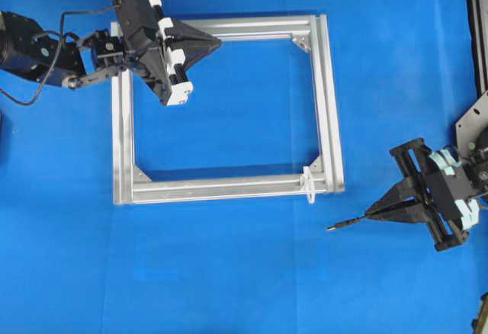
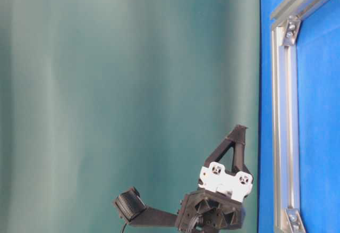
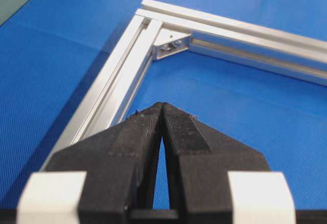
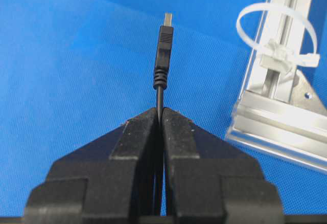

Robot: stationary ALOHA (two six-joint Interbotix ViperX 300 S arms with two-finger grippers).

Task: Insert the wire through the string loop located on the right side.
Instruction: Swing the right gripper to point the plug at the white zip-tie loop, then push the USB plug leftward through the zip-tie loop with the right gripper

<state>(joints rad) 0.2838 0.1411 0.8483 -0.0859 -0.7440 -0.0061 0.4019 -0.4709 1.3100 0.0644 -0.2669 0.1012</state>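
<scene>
My right gripper (image 1: 371,213) (image 4: 160,109) is shut on the wire (image 4: 163,55), whose black plug with a metal tip (image 1: 335,226) sticks out ahead of the fingertips. The string loop (image 4: 273,22) (image 1: 309,185) is a white tie standing up from the silver frame (image 1: 326,105) near its front right corner, to the upper left of the plug and apart from it. My left gripper (image 1: 217,42) (image 3: 162,104) is shut with nothing in it, above the frame's far rail.
The square aluminium frame (image 3: 112,86) lies on the blue cloth, with corner brackets (image 3: 171,44) inside it. In the table-level view the left arm's gripper (image 2: 239,132) hangs above the frame rail (image 2: 284,137). Open blue cloth lies in front of the frame.
</scene>
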